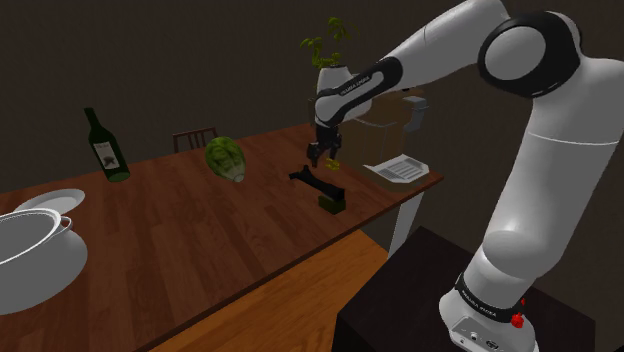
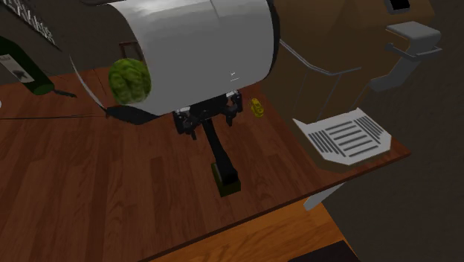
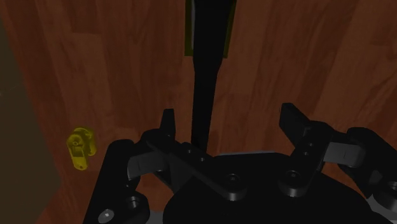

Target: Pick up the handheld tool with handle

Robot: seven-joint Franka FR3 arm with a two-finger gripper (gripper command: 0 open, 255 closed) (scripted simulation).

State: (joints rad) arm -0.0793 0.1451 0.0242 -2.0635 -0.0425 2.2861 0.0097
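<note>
The tool (image 1: 318,187) lies flat on the wooden table (image 1: 200,240). It has a long black handle (image 3: 205,95) and a dark green block head (image 2: 226,181) pointing toward the table's near edge. My black gripper (image 1: 322,157) hangs just above the handle's far end, pointing down. In the wrist view the gripper (image 3: 230,124) is open. The handle runs under the gap between the fingers, closer to one finger (image 3: 167,124) than the other, and neither touches it. In the second exterior view the gripper (image 2: 212,124) sits under the white arm, over the tool (image 2: 218,152).
A small yellow object (image 3: 81,148) lies on the table close beside the gripper. A green leafy head (image 1: 226,158), a green bottle (image 1: 105,148) and a white pot (image 1: 30,262) stand further along. A white slatted tray (image 2: 349,138) sits at the table's end.
</note>
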